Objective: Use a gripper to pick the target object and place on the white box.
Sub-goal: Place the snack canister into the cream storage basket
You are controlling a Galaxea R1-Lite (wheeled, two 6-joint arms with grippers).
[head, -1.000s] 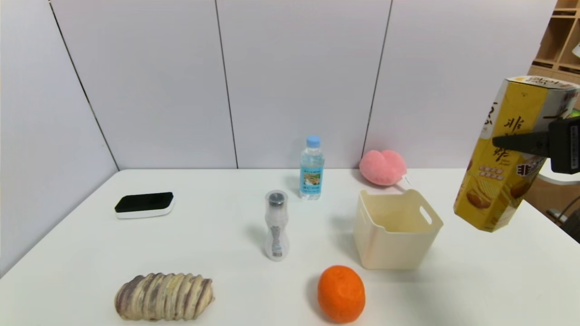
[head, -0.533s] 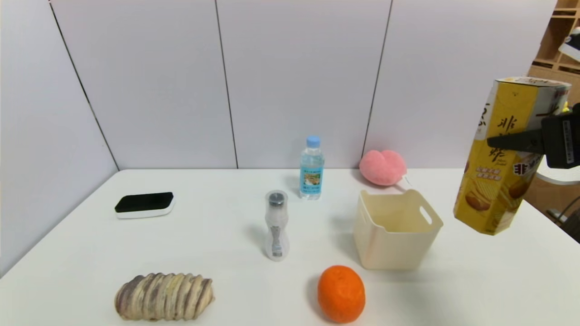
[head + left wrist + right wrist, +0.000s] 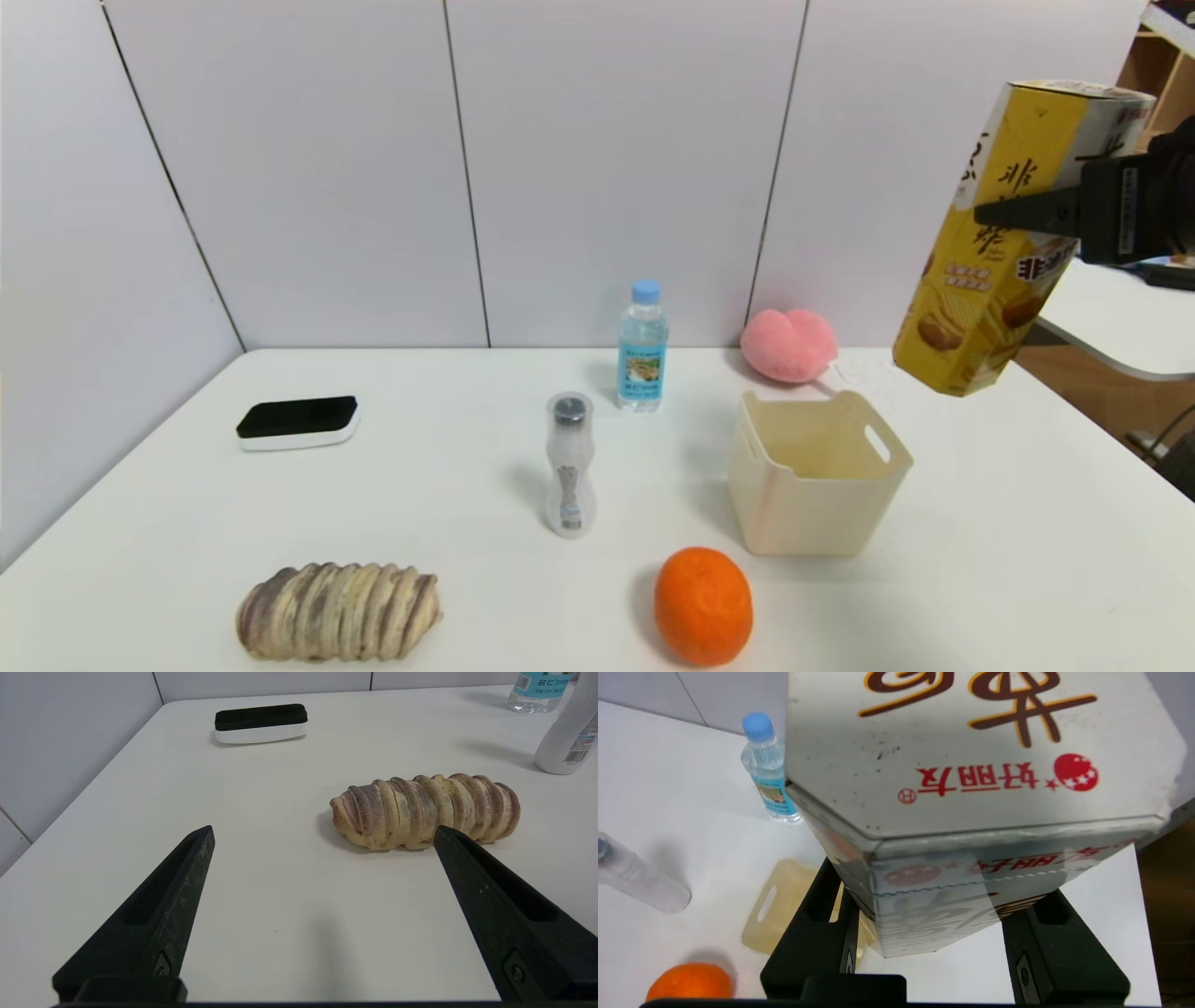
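The tall yellow chip carton, the target object (image 3: pixel 1004 238), hangs tilted in the air at the far right, above and to the right of the white box (image 3: pixel 814 471). My right gripper (image 3: pixel 1027 213) is shut on its upper half; one thin black finger crosses its front. In the right wrist view the carton's white top (image 3: pixel 971 751) fills the frame between both fingers (image 3: pixel 822 933), with the box (image 3: pixel 784 905) below. The cream box stands open and holds nothing. My left gripper (image 3: pixel 322 833) is open over bare table near the front left.
On the table are a water bottle (image 3: pixel 642 347), a white shaker bottle (image 3: pixel 569 465), an orange (image 3: pixel 703 605), a ridged bread loaf (image 3: pixel 338 611), a pink plush (image 3: pixel 789 345) and a black-topped eraser (image 3: pixel 299 422). A shelf stands beyond the table's right edge.
My right gripper has lifted the carton higher and carried it leftward, toward the white box. Nothing else has moved.
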